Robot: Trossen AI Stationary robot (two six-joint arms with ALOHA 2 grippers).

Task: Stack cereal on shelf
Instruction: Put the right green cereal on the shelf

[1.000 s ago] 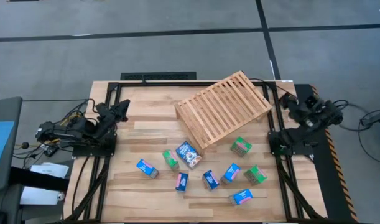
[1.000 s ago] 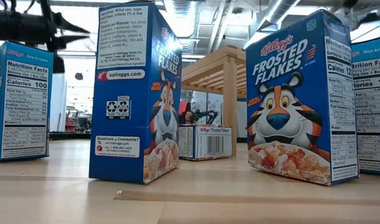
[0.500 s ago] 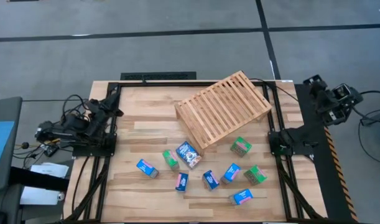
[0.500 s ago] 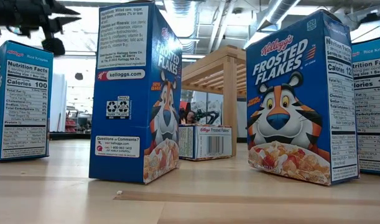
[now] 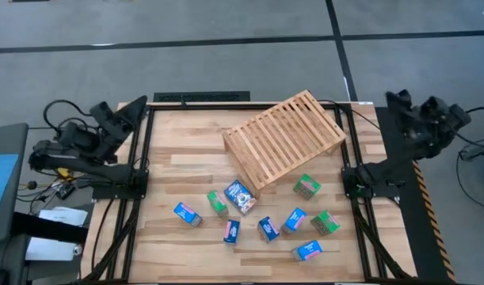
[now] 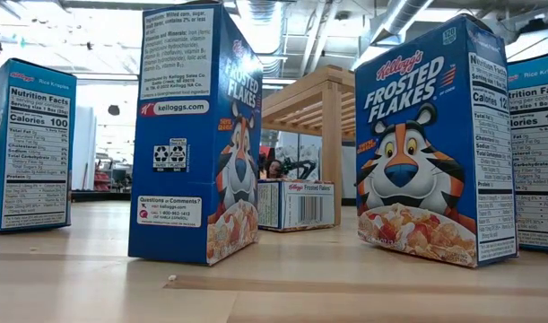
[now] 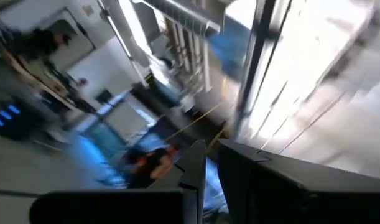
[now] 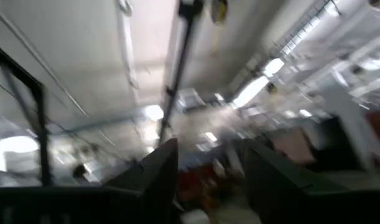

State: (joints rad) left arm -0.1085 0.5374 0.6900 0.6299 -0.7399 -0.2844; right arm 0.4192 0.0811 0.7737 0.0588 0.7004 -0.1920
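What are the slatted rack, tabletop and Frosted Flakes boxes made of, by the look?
Slatted rack: pale unfinished-looking wood, thin parallel slats with gaps, grain not resolvable. Tabletop: butcher-block style wood planks in mixed tones, with a slight sheen in the low view, probably sealed. Frosted Flakes boxes: printed glossy cardboard, judging by folded edges and crisp corners.

Plank table (image 5: 186,166), slatted shelf (image 5: 283,136), scattered cereal boxes (image 5: 240,195)
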